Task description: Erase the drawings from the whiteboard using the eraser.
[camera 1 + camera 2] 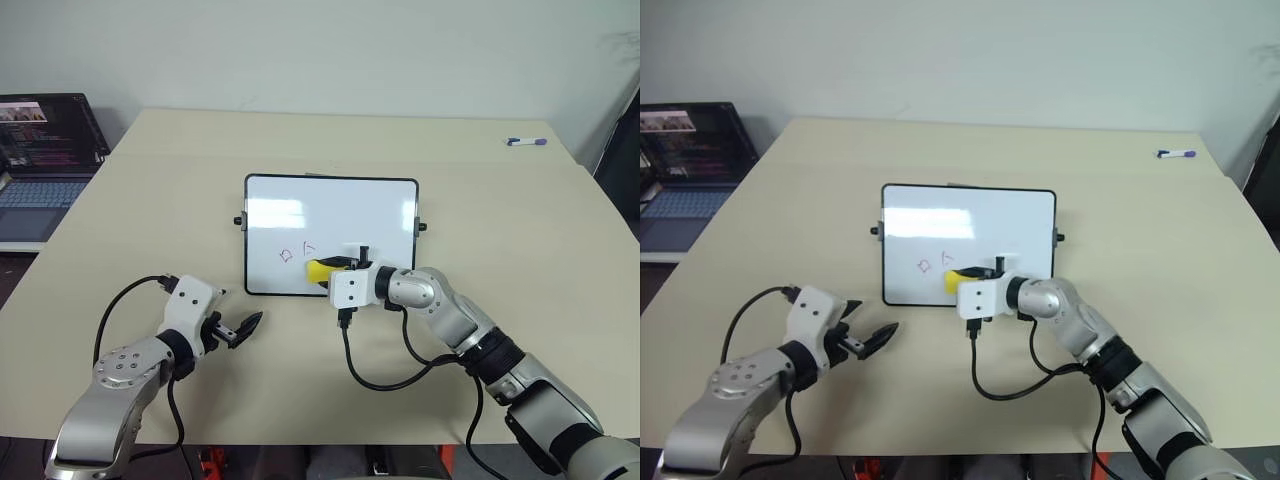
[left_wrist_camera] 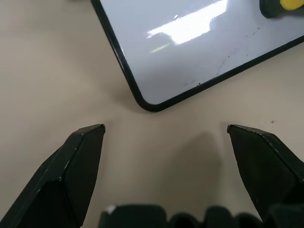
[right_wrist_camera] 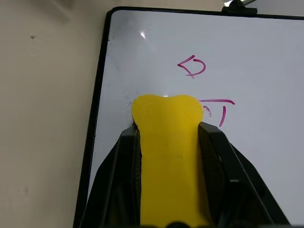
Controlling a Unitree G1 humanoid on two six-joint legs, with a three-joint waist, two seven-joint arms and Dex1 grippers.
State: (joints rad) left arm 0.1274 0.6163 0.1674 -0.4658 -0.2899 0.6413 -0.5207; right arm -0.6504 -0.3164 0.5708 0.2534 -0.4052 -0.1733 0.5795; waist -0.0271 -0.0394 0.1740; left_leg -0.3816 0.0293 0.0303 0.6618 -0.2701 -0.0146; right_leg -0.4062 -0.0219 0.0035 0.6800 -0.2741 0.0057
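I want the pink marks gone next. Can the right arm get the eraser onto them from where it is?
Probably yes. The right gripper holds the eraser over the whiteboard, right beside the drawings, with nothing between them.

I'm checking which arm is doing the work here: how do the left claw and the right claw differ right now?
The left claw is open and empty; the right claw is shut on the yellow eraser. The left claw sits over bare table just off the whiteboard corner; the right claw is over the board beside the pink drawings. Both have black fingers and point toward the board.
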